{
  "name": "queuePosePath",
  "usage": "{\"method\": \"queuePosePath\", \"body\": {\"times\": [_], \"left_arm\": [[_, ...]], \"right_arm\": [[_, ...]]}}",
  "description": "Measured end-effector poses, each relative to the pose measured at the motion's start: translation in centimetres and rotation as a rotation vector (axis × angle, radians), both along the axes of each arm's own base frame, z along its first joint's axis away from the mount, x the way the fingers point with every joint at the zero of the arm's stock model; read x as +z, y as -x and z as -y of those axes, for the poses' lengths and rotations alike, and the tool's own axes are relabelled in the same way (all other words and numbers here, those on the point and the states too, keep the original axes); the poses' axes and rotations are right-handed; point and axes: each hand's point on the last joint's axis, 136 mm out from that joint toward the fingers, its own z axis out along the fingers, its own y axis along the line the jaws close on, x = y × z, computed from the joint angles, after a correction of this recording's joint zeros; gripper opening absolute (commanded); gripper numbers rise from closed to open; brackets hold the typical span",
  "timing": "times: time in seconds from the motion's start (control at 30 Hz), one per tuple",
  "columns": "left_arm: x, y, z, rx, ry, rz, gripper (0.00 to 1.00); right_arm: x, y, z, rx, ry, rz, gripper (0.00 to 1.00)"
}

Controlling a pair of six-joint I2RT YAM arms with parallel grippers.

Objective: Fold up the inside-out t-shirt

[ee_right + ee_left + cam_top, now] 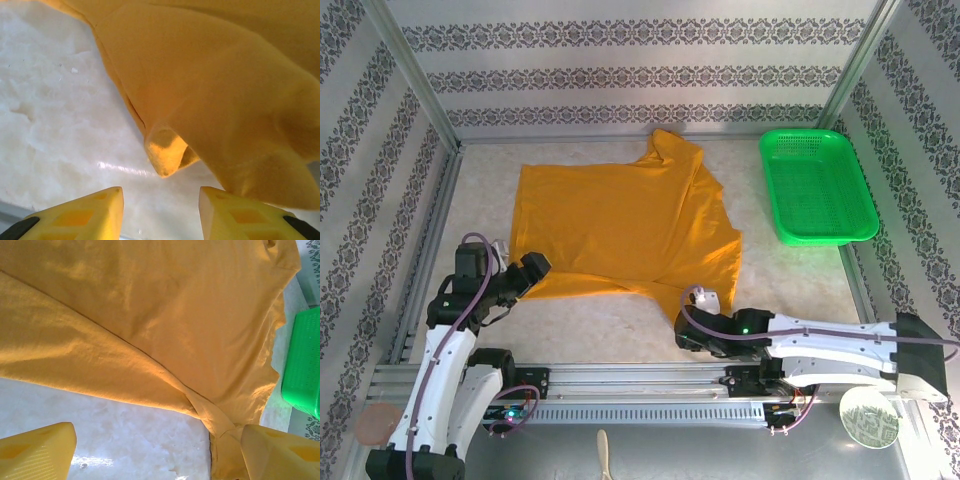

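At the table's (610, 325) near side, the right gripper (160, 200) is released and empty, just short of the t-shirt's (620, 225) near sleeve. The left gripper (157, 440) gapes wide at the near-left hem, holding nothing. The t-shirt lies spread mid-table beyond both, with a green basket (815, 185) at the far right.

The pale marbled tabletop (610, 320) carries the mustard-orange t-shirt (620, 225), spread across its middle, and a green basket (769, 190) just beside it at far right
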Motion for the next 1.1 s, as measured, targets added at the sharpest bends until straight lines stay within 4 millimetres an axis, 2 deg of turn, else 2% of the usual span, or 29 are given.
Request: {"method": "queuePosePath", "body": {"times": [0.33, 0.4, 0.47, 0.5, 0.6, 0.83, 1.03, 1.1], "left_arm": [[-0.6, -0.1, 0.0, 0.022, 0.019, -0.016, 0.86], [-0.8, -0.1, 0.0, 0.029, 0.025, -0.021, 0.86], [-0.8, -0.1, 0.0, 0.032, 0.027, -0.019, 0.86], [-0.7, -0.2, 0.0, 0.034, 0.027, -0.016, 0.86], [-0.7, -0.3, -0.1, 0.037, 0.029, -0.014, 0.86], [-0.7, -0.3, -0.1, 0.040, 0.031, -0.016, 0.86], [-0.7, -0.3, -0.1, 0.043, 0.034, -0.017, 0.86], [-0.7, -0.3, -0.1, 0.043, 0.034, -0.017, 0.85]], "right_arm": [[-1.6, -1.0, -0.5, -0.096, -0.031, 0.025, 0.42], [-2.3, -0.9, -0.3, -0.108, -0.024, 0.018, 0.38], [-3.0, -0.9, -0.1, -0.117, -0.011, 0.012, 0.32], [-3.2, -0.9, 0.0, -0.121, -0.004, 0.010, 0.26], [-3.4, -1.0, -0.1, -0.130, -0.007, 0.012, 0.00], [-2.5, -0.7, -1.0, -0.107, -0.062, 0.015, 0.00], [-1.9, 1.2, -2.3, -0.009, -0.111, -0.033, 0.00], [-2.0, 2.4, -2.8, 0.046, -0.109, -0.059, 0.15]]}}
